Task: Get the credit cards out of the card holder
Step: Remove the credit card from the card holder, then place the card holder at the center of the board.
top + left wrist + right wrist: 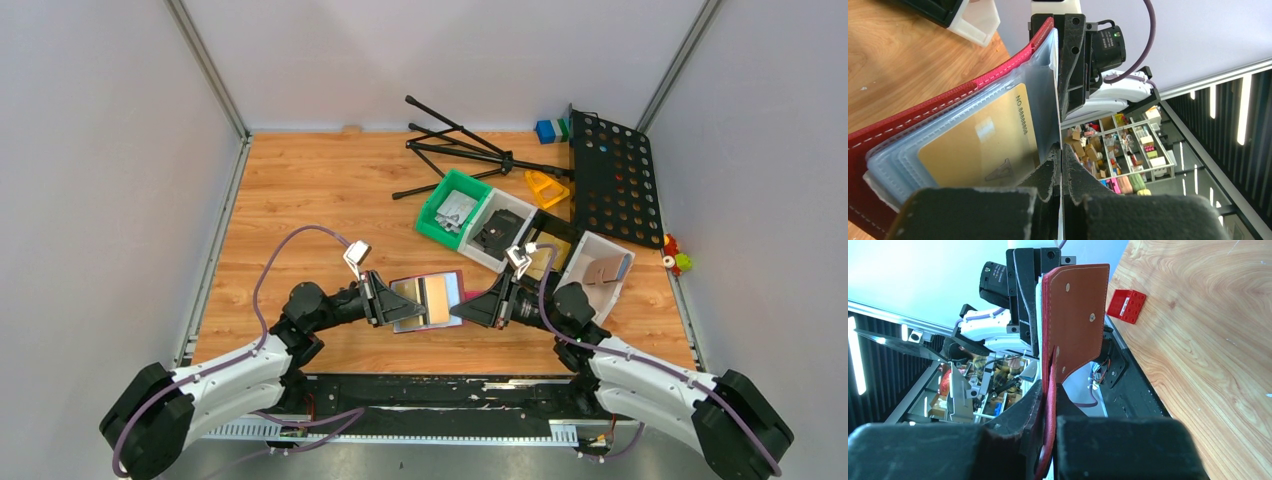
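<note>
The dark-red card holder [432,300] hangs open in the air between my two grippers, above the table's near edge. My left gripper [388,303] is shut on the thin edge of one of its clear plastic sleeves [1045,75]; its fingertips [1062,150] meet on that sheet. A gold credit card [983,145] with a printed number sits in a sleeve beside the fingers. My right gripper [472,308] is shut on the holder's red leather cover [1075,315], whose snap studs show; its jaws [1050,385] pinch the red edge. I cannot tell if other cards are inside.
A green bin [452,208] and white bins [497,230] [600,265] stand behind the holder, to the right. A black perforated panel [615,180] and a folded black stand [460,150] lie at the back. A small red ribbed block [1127,306] lies on the wood.
</note>
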